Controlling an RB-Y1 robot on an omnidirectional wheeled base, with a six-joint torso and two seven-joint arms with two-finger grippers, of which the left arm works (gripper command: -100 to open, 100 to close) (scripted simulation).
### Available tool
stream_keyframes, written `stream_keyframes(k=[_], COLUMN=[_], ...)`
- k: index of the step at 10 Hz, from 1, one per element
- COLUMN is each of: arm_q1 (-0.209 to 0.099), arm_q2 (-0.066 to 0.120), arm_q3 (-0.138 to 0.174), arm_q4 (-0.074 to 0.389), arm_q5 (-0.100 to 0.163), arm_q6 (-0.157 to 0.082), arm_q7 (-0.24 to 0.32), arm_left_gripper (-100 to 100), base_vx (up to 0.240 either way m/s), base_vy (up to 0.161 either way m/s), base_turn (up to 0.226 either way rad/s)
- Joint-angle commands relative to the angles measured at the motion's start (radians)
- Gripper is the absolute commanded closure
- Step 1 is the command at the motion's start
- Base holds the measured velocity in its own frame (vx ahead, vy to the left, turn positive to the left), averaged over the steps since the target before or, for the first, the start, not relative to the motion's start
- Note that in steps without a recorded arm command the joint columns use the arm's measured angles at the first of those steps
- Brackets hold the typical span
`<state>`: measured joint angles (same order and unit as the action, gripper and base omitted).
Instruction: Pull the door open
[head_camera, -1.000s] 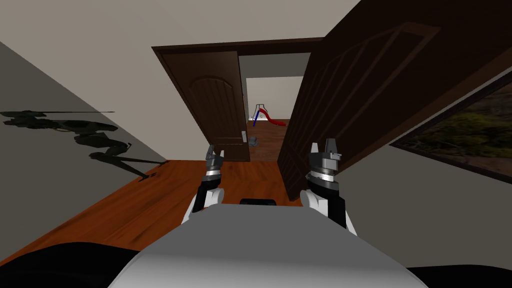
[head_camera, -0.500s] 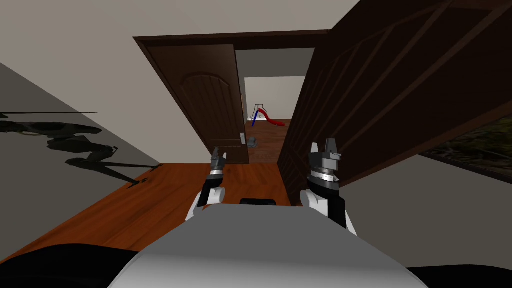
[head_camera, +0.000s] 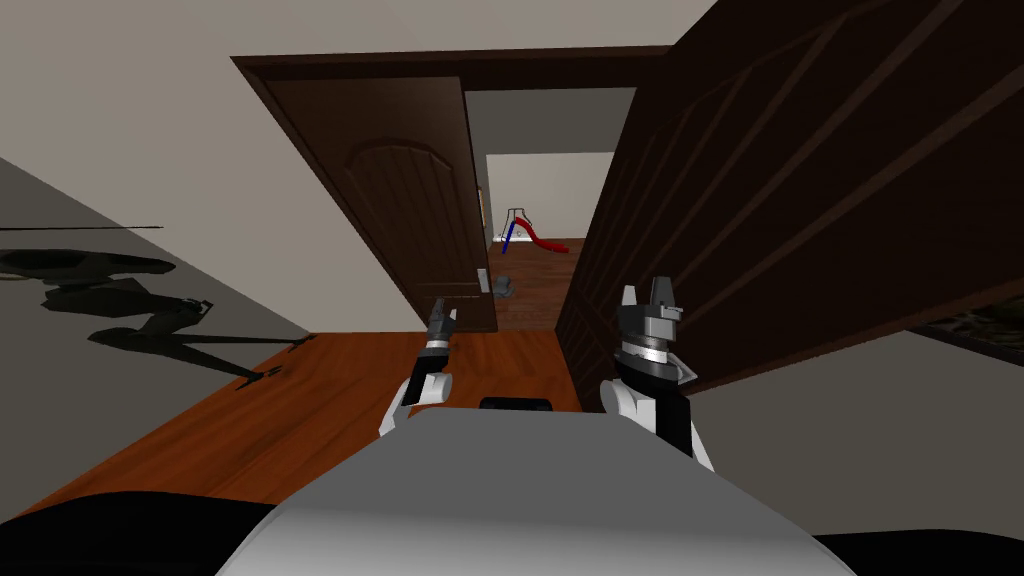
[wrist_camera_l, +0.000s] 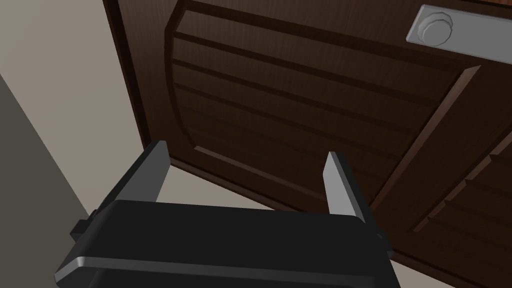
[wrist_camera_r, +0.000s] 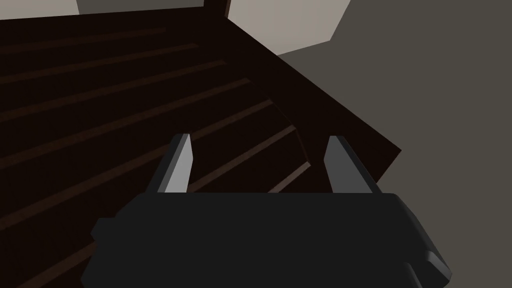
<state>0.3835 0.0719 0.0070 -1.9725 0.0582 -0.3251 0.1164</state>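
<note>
A dark brown double door fills the wall ahead. Its left leaf (head_camera: 410, 210) stands in the frame, with a grey handle plate (head_camera: 484, 282) at its inner edge. The right leaf (head_camera: 780, 170) is swung out toward me. My left gripper (head_camera: 441, 312) hovers low in front of the left leaf, open and holding nothing. In the left wrist view the left gripper (wrist_camera_l: 245, 170) faces the leaf's panel (wrist_camera_l: 300, 105), and the round grey knob (wrist_camera_l: 436, 27) on its plate lies well beyond the fingertips. My right gripper (head_camera: 646, 296) is open beside the right leaf (wrist_camera_r: 125, 100).
Between the leaves a gap (head_camera: 530, 250) shows a further room with a red and blue slide (head_camera: 528, 232) and a small grey object (head_camera: 503, 288) on the floor. Reddish wood floor (head_camera: 300, 400) spreads to my left. A dark figure (head_camera: 130, 300) stands by the left wall.
I have moved closer to the door, so both leaves look larger. My left hand has turned and drifted slightly right toward the left leaf. The right arm kept its pose.
</note>
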Motion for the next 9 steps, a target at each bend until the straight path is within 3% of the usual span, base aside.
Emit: stream_keyframes(k=[1,5,7,9], arm_q1=[-0.013,-0.043,-0.074,-0.089], arm_q2=[0.006,0.016,0.025,0.028], arm_q3=[0.004,0.011,0.018,0.021], arm_q4=[0.030,0.103,0.176,0.211], arm_q5=[0.000,-0.003,-0.006,-0.007], arm_q6=[0.002,0.008,0.013,0.016], arm_q7=[-0.001,-0.005,-0.009,-0.011], arm_left_gripper=[-100,-100,-100,-100], base_vx=[0.081,0.096,0.151,0.149], base_vy=[0.014,0.017,0.025,0.017], base_turn=[-0.028,-0.027,-0.054,-0.025])
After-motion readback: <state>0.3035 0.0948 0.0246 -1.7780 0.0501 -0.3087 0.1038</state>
